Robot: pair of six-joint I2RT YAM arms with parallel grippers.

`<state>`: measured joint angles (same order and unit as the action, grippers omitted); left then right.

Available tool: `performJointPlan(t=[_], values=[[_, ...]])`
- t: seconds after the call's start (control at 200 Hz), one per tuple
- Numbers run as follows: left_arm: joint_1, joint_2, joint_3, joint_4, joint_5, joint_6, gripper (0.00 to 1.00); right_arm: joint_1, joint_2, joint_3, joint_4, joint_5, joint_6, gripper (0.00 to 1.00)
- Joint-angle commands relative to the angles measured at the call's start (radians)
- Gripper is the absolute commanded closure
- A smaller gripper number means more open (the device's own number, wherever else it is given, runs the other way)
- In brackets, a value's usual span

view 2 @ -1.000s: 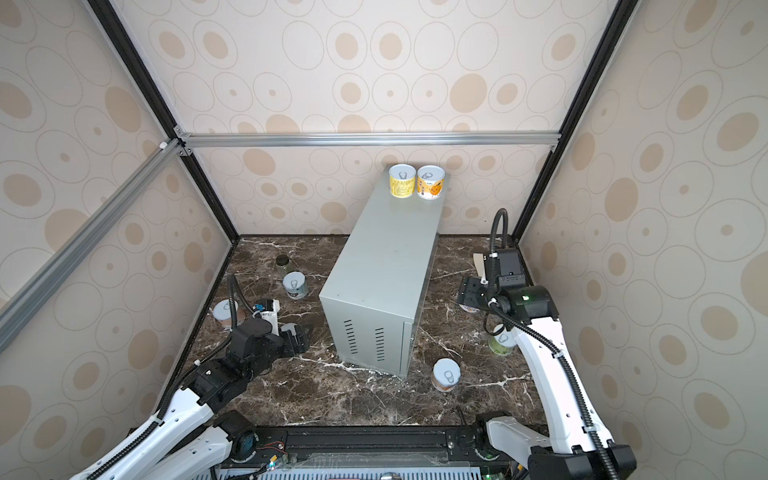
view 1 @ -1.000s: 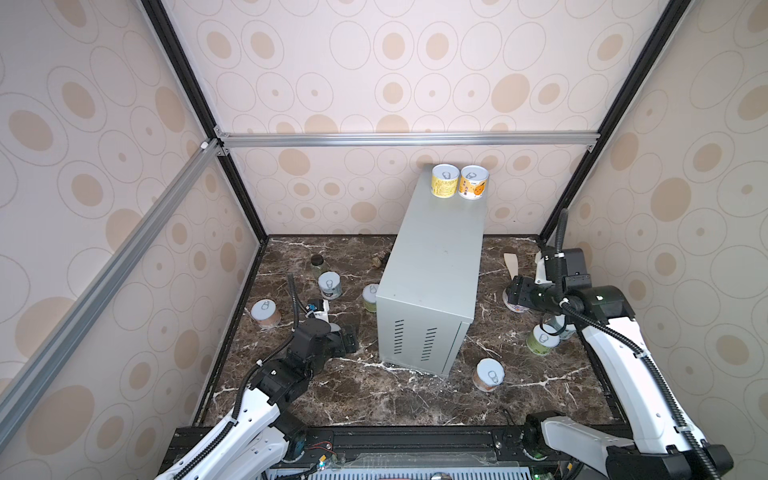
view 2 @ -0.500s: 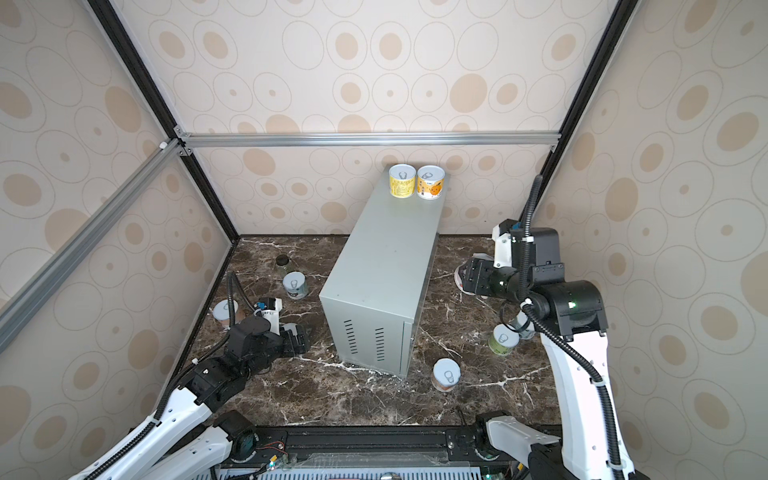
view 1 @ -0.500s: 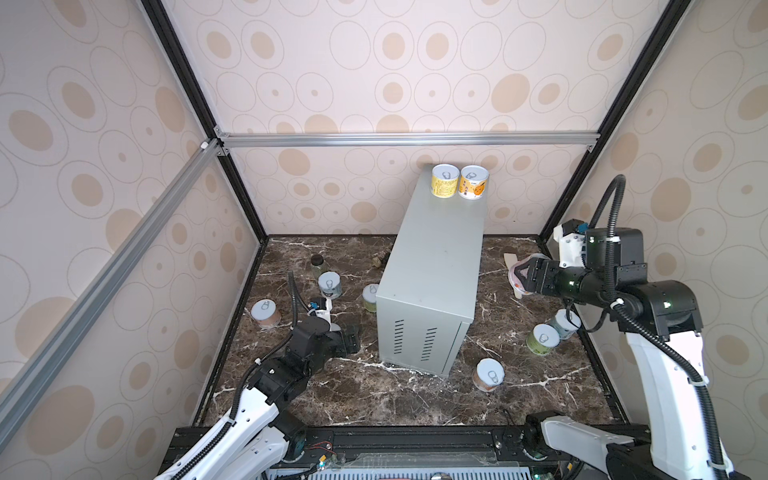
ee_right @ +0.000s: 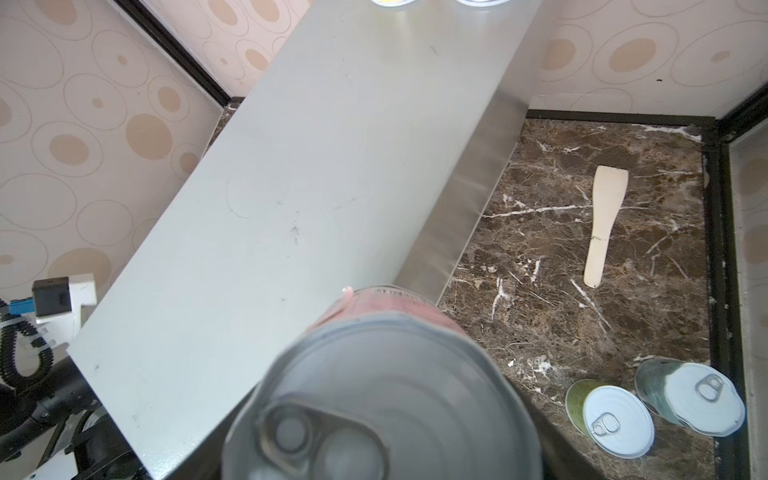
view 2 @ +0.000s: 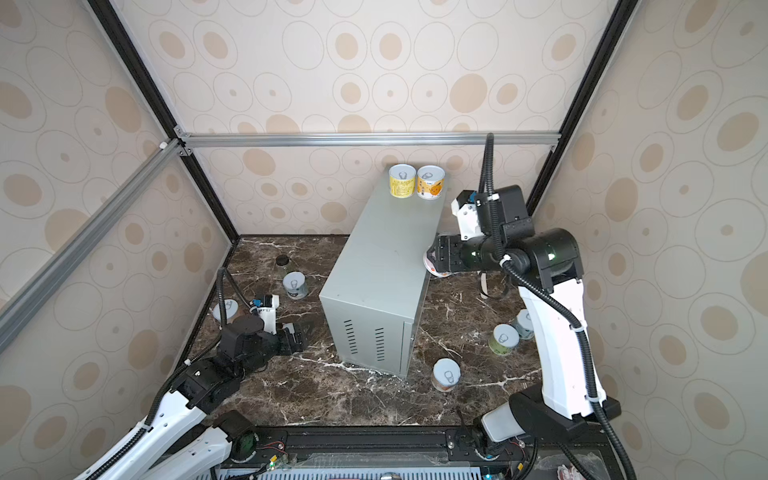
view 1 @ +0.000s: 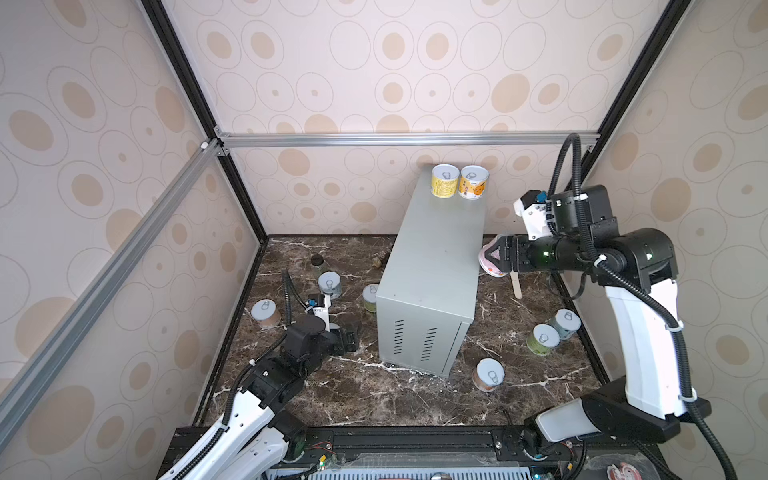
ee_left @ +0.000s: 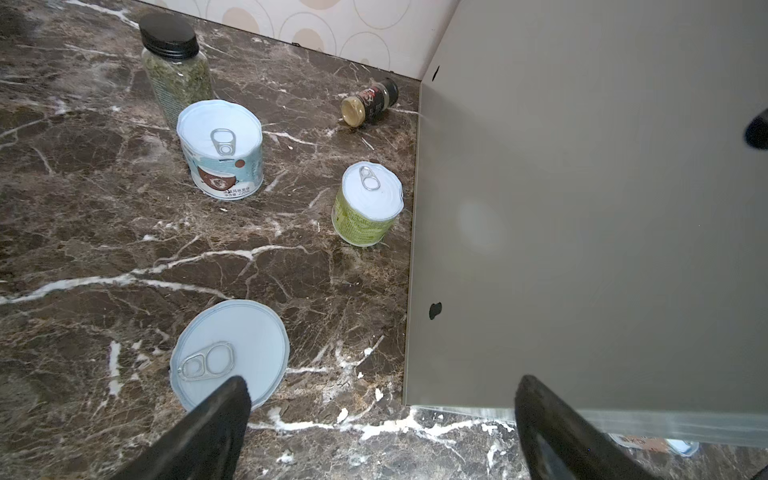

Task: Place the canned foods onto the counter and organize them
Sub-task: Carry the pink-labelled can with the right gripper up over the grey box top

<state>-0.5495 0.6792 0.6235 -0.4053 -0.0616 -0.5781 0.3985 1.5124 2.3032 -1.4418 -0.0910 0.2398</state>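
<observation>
The grey counter carries a yellow can and an orange can at its far end. My right gripper is shut on a pink can, held in the air at the counter's right top edge. Low over the marble, my left gripper stands open and empty by the counter's vented end, beside a can. Several more cans stand on the marble, among them a white-blue, a green and an orange one.
A black-lidded jar and a small spice bottle on its side sit at the back left. A wooden spatula lies right of the counter. Two cans stand by the right wall. Walls close in on three sides.
My right arm has lifted the pink can from the marble up to the height of the counter's top and swung it toward the counter. The left arm has barely moved.
</observation>
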Motion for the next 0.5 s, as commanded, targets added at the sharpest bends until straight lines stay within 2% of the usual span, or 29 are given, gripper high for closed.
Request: performJointPlan(t=[0.0, 0.495], values=[[0.005, 0.004, 0.005, 0.013, 0.014, 0.026, 0.01, 0.046, 0.033, 0.108, -0.048, 0.039, -0.024, 0.57], [0.005, -0.01, 0.001, 0.022, 0.008, 0.03, 0.01, 0.159, 0.215, 0.275, -0.106, 0.139, -0.048, 0.53]])
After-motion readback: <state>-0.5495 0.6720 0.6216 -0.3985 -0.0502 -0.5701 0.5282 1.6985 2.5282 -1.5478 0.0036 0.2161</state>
